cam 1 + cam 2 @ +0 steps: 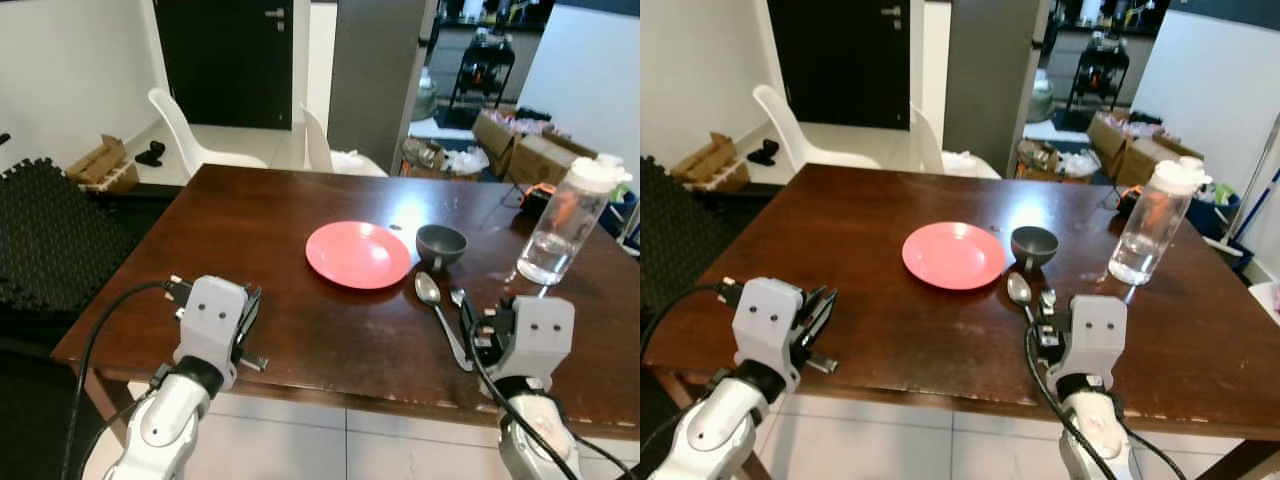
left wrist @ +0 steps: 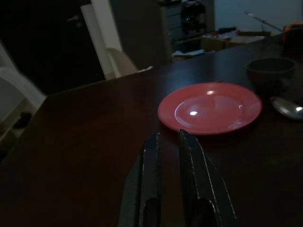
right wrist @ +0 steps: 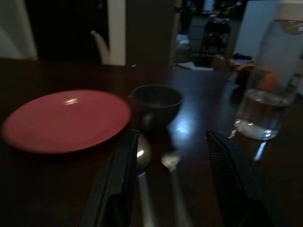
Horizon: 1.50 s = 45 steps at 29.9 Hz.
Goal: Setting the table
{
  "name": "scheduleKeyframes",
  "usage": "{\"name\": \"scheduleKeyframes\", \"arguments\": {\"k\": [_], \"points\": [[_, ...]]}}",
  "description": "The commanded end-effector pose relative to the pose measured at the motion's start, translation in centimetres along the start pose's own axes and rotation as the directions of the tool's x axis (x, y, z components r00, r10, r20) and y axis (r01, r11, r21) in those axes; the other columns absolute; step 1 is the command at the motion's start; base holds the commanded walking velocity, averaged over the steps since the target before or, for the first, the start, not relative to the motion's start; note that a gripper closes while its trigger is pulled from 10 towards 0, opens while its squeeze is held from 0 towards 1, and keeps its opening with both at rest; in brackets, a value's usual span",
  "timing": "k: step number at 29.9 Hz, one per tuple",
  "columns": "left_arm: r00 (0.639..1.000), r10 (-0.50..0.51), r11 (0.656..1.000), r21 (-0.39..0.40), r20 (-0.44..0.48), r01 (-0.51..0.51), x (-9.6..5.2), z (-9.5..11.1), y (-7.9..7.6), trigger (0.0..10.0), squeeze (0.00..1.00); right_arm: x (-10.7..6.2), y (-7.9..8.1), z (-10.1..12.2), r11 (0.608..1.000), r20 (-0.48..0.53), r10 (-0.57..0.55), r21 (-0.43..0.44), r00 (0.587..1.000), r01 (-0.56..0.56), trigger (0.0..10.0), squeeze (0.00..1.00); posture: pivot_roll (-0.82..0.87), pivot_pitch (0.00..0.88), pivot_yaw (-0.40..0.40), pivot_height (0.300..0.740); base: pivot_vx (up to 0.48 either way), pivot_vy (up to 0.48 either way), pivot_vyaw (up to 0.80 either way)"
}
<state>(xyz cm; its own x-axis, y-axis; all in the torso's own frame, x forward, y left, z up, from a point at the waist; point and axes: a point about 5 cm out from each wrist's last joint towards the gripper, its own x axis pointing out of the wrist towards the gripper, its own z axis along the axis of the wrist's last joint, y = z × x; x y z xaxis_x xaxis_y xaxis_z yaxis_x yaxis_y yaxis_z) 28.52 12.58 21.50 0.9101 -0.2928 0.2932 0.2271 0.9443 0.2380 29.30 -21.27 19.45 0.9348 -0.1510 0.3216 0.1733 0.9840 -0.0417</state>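
Plate [image 1: 357,254], pink and empty, lies at the table's [image 1: 250,230] centre. A dark bowl [image 1: 441,245] sits at its 3 o'clock, just beside the rim. At about 5 o'clock from the plate lie a spoon [image 1: 437,308] and a fork [image 1: 1046,299], side by side, handles toward the near edge. A clear bottle [image 1: 568,222] with some water stands at 3 o'clock from the bowl, well apart. The right gripper [image 3: 175,182] hovers over the cutlery handles, fingers wide apart, holding nothing. The left gripper [image 2: 168,184] hangs at the plate's 7 o'clock near the table edge, fingers almost together, empty. White chairs [image 1: 190,140] stand at 12 o'clock beyond the table.
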Motion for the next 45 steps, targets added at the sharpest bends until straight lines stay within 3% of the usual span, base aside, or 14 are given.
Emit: {"name": "scheduleKeyframes", "arguments": {"k": [1,26,30,41,45], "points": [[1.0,-0.023,1.0,-0.004,-0.014,0.023,0.0,-0.2,-0.7,10.0,0.0,-0.2,-0.8,-0.3,1.0,-0.021,-0.023,-0.013,1.0,0.023,10.0,0.0,0.01,0.12,0.062,0.74,0.48,0.0,0.0],[0.99,-0.139,0.99,-0.028,-0.021,0.138,0.0,-0.3,-2.5,10.0,0.0,-0.9,-1.0,-2.2,1.0,-0.133,-0.014,-0.018,0.991,0.012,10.0,0.0,0.0,0.113,0.079,0.74,0.462,0.0,0.0],[0.976,-0.206,0.976,-0.08,-0.07,0.2,-1.0,-0.9,-2.3,10.0,0.0,-0.9,-0.6,-2.2,0.999,-0.15,0.016,-0.026,0.989,-0.02,10.0,0.0,0.01,0.108,0.078,0.74,0.0,0.0,0.0],[0.966,-0.221,0.975,-0.04,-0.134,0.217,-1.9,-2.2,-0.8,10.0,0.0,-1.0,-0.4,-0.8,0.999,-0.102,-0.005,-0.044,0.995,0.001,10.0,0.0,0.01,0.105,0.078,0.74,0.0,0.0,0.0],[0.958,-0.24,0.971,-0.026,-0.155,0.238,-2.1,-2.5,-0.3,10.0,0.0,-1.0,-0.6,0.5,0.992,-0.049,-0.06,-0.112,0.997,0.054,10.0,0.0,0.0,0.106,0.078,0.74,0.0,0.0,0.0]]}}
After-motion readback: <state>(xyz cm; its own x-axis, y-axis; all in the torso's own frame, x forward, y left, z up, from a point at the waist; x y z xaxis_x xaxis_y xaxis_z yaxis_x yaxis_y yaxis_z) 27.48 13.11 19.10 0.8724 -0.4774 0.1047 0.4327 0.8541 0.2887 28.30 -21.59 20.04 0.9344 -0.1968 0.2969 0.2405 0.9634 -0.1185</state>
